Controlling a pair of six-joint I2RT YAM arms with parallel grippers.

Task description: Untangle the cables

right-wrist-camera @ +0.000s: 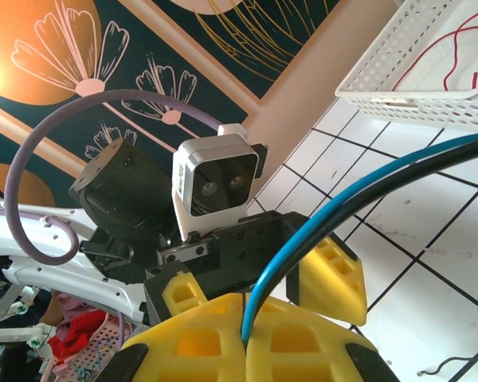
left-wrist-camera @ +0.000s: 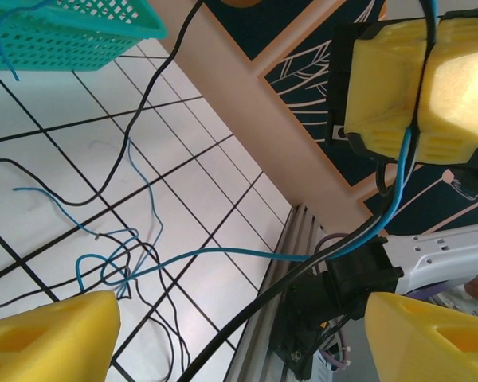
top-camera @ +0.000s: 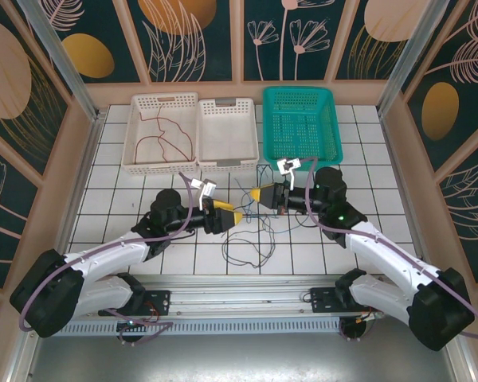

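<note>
Thin blue and black cables lie in a loose tangle [top-camera: 253,235] on the tiled table between the arms. My right gripper [top-camera: 260,193] is shut on a blue cable [right-wrist-camera: 358,191] and a black cable [right-wrist-camera: 430,165], which leave the seam of its yellow pads [right-wrist-camera: 247,338]. Only the black strand runs across to my left gripper [top-camera: 233,216], which stands open. The black cable [left-wrist-camera: 247,306] passes between its wide-apart yellow fingers [left-wrist-camera: 48,338] without touching them. A red cable [top-camera: 163,137] lies in the left white basket [top-camera: 135,163].
A second white basket [top-camera: 227,163] and a teal basket [top-camera: 300,155] stand along the back of the table. The wooden side wall and the metal rail [left-wrist-camera: 283,263] at the near edge bound the workspace. Loose cable ends trail towards the teal basket [left-wrist-camera: 64,32].
</note>
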